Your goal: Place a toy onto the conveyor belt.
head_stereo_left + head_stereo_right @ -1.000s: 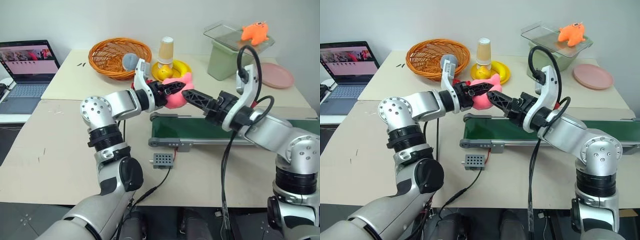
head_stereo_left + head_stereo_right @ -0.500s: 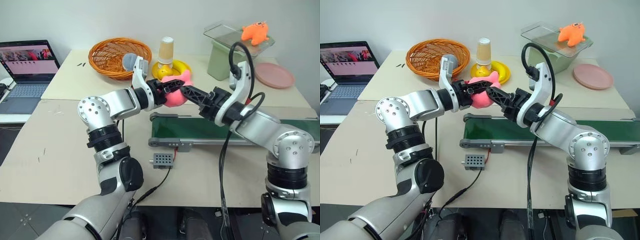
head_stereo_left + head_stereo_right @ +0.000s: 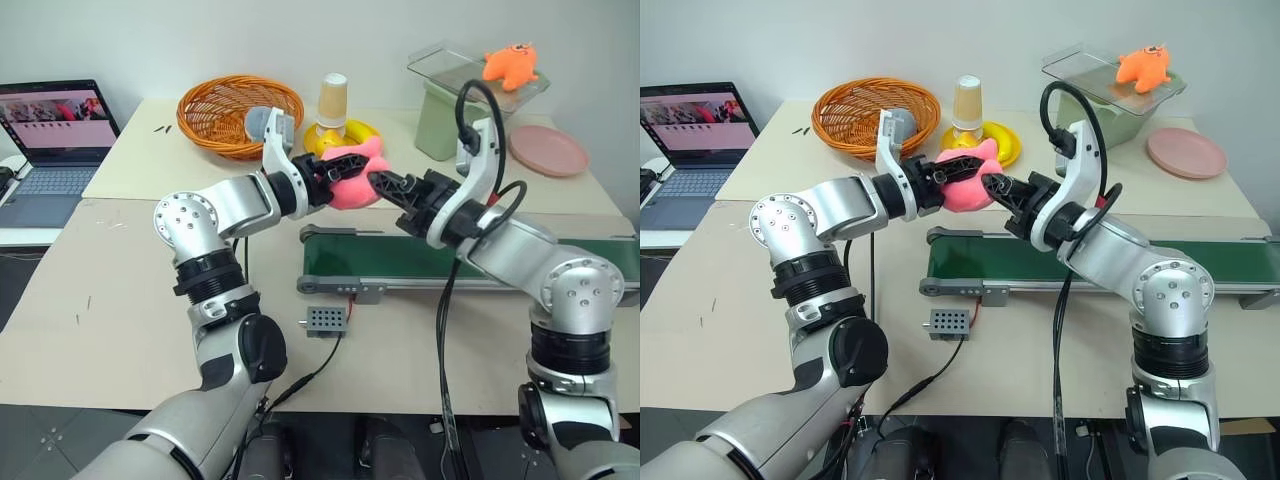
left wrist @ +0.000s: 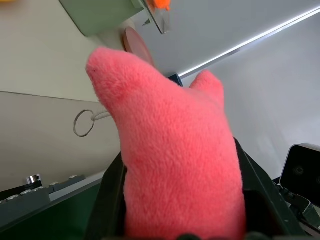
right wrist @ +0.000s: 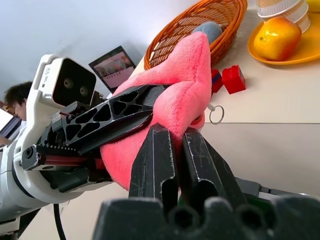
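Gripping a pink plush toy (image 3: 352, 184) from both sides, above the near end of the conveyor belt (image 3: 400, 262); left hand (image 3: 335, 178) clamped around the toy's body, fingers part-spread by its bulk; right hand (image 3: 385, 186) pressed together, pinching the toy's edge fabric; belt lying across the desk (image 3: 120, 300) middle, green surface bare beneath the toy, its end roller near a small grey box (image 3: 327, 321); open desk room left of the belt; behind, a wicker basket (image 3: 240, 112), yellow plate (image 3: 345, 135) with paper cup (image 3: 333, 100), green bin (image 3: 455, 115) carrying an orange toy (image 3: 509, 64), pink plate (image 3: 548, 150); laptop (image 3: 52, 140) at far left edge.
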### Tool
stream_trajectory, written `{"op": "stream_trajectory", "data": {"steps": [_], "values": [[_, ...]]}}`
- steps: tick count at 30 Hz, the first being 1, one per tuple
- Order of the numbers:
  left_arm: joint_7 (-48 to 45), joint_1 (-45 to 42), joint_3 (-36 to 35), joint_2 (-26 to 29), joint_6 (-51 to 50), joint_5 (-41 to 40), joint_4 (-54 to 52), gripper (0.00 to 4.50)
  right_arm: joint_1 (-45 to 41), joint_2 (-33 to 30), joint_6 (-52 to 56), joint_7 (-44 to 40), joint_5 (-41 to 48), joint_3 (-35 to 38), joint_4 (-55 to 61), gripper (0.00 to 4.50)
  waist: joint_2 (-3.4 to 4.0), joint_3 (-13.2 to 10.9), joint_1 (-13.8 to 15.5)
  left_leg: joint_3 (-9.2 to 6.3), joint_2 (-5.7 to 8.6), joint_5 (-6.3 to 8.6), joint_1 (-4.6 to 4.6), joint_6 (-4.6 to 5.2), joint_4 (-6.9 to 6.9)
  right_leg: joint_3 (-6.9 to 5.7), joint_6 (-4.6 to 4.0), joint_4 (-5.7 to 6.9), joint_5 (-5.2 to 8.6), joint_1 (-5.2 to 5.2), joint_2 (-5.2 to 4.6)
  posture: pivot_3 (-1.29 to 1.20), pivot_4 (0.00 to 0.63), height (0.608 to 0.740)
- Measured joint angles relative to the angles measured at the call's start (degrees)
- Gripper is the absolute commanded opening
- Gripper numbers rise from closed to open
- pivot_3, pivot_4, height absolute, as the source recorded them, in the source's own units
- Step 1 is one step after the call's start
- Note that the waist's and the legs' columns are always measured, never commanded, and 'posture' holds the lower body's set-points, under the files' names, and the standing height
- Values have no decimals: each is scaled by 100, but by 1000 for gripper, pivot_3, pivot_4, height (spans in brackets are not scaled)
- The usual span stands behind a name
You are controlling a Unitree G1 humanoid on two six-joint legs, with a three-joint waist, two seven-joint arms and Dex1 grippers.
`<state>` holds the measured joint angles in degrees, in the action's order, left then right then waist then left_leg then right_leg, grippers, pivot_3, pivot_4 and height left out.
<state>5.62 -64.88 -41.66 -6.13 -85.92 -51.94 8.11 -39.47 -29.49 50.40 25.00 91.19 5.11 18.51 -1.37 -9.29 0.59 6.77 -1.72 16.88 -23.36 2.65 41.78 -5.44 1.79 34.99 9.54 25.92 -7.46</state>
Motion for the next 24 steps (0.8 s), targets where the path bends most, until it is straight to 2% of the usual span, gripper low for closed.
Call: {"op": "stream_trajectory", "data": {"steps": [1,3,10,15,20,24], "values": [[12,0,-7,-1,25,-32,11,2401,-2,0,0,0,-2,1,0,0,0,0,0,0,0,0,0,0,0,0,0,0,0,0,0,0,150,734],[45,0,-37,0,75,-128,38,3162,-15,0,0,0,-11,11,0,0,0,0,-1,0,0,0,0,0,0,0,0,0,0,0,0,0,150,734],[134,-67,-89,283,139,-431,223,3162,-29,-121,42,-146,-161,12,-2,0,0,0,-7,0,0,0,0,0,-1,0,0,0,0,0,0,0,150,734],[-83,-63,185,1033,74,-478,125,3162,-54,-940,359,-660,-445,98,-180,0,0,0,-4,1,0,0,1,0,-2,0,0,0,0,0,0,0,150,734],[-763,337,896,1913,-49,-449,-112,3162,-309,-1752,585,-1270,-729,391,-465,0,1,0,-8,3,-1,0,3,0,-6,1,0,0,1,3,0,0,150,734],[-1752,890,2233,2848,55,-236,-671,3162,-484,-2413,684,-2067,-1536,250,-287,0,2,-1,-15,8,-2,0,4,-1,-8,6,0,1,1,7,0,0,150,734]]}}
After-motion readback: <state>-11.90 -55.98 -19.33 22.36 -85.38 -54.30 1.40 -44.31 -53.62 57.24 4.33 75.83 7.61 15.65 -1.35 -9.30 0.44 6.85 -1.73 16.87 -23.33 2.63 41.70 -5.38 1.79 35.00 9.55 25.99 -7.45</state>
